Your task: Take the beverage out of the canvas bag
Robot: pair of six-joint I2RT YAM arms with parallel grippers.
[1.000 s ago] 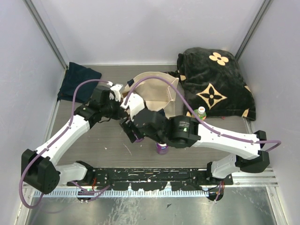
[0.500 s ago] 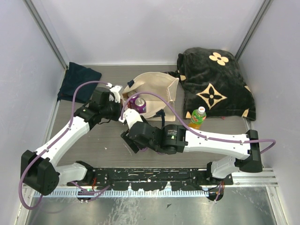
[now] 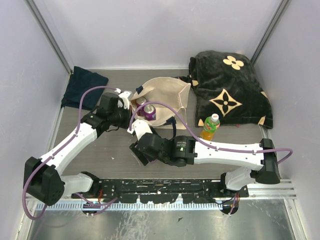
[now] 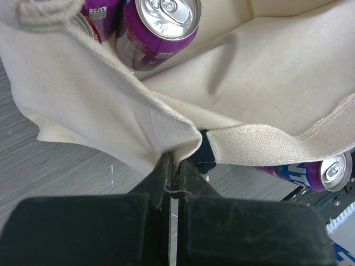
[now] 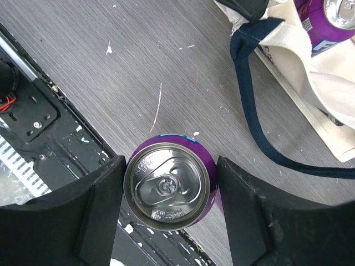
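Right arm is sitting lower and nearer than a second ago, off the mouth of the boxy cream canvas bag (image 3: 167, 92). Two purple cans (image 3: 150, 112) are now showing inside, where the wrist was covering them. White-capped bottle of orange drink (image 3: 210, 125), half hidden before, is standing in full view.

The left gripper (image 4: 176, 163) is still clenching the bag's rim at the handle seam.

The right gripper (image 5: 172, 187) is grasping a purple aluminium drink can (image 5: 166, 185) with a silver pull-tab lid, one finger pressing each side. The can is outside the bag, over the grey wood-grain table (image 3: 110, 145), just beside the black base plate (image 5: 28, 111) and near the navy-blue handle (image 5: 248, 100). From overhead the wrist is hiding it.

Writing: one bagged can is showing a red-and-white label panel (image 4: 97, 11), print too small to read.
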